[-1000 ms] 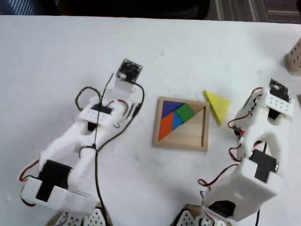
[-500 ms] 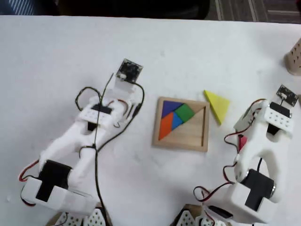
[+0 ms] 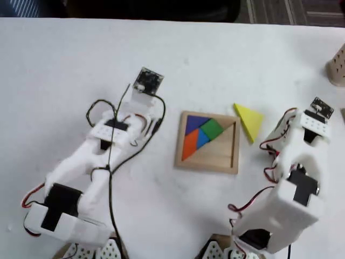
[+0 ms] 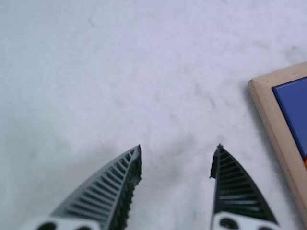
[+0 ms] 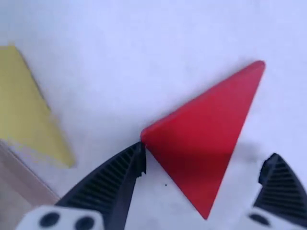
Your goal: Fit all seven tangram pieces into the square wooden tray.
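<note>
The square wooden tray (image 3: 226, 156) lies mid-table with blue (image 3: 195, 124), green (image 3: 212, 128), orange (image 3: 190, 143) and light blue (image 3: 202, 138) pieces in its left half. A yellow triangle (image 3: 249, 121) rests on the table just off the tray's far right corner. My right gripper (image 5: 207, 153) is open and low over a red triangle (image 5: 204, 134), which lies flat between its fingers, with the yellow triangle (image 5: 26, 110) beside it. My left gripper (image 4: 178, 148) is open over bare table beside the tray's corner (image 4: 268, 120), where the blue piece (image 4: 295, 108) shows.
The left arm (image 3: 108, 135) stretches along the tray's left side and the right arm (image 3: 302, 156) stands to its right. A pale wooden object (image 3: 337, 67) sits at the table's far right edge. Loose cables trail by the left arm.
The right arm's wrist drew back toward the near edge, then came forward and slightly left again. The left arm and all the pieces kept still.
</note>
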{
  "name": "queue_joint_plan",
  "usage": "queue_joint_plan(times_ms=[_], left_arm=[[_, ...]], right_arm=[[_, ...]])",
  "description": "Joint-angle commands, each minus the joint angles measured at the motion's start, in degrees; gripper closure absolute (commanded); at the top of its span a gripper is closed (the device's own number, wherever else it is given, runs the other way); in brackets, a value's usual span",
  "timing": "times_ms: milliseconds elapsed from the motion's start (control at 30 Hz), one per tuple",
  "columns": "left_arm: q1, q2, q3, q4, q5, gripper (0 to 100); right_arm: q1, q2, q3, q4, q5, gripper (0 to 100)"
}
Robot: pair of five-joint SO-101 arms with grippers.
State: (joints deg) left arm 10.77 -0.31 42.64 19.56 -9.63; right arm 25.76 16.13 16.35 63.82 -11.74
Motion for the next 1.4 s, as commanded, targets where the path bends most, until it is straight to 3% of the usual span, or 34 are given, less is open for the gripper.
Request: queue_joint_plan(times_ms=[0,433,667,1000,1367], left_arm=[[-0.75,-0.22,-2.37,-0.97,-0.7,76],[-0.75,-0.22,-2.37,-0.97,-0.7,76],[-0.75,-0.22,-2.37,-0.97,-0.7,76],[-0.75,-0.22,-2.37,-0.97,-0.7,76],[-0.75,-0.22,-2.37,-0.97,-0.7,76]], right_arm=[[-0.48,1.45,-4.22,-0.22,-0.62,63.3],[-0.66,0.92,-6.95,2.86,0.62,63.3],[-1.36,-3.38,-6.86,2.86,-5.89,63.3],[-0.31,1.54,-7.74,-1.71,-5.98,63.4],[1.19,4.26,-8.09,1.54,-4.48,70.7]])
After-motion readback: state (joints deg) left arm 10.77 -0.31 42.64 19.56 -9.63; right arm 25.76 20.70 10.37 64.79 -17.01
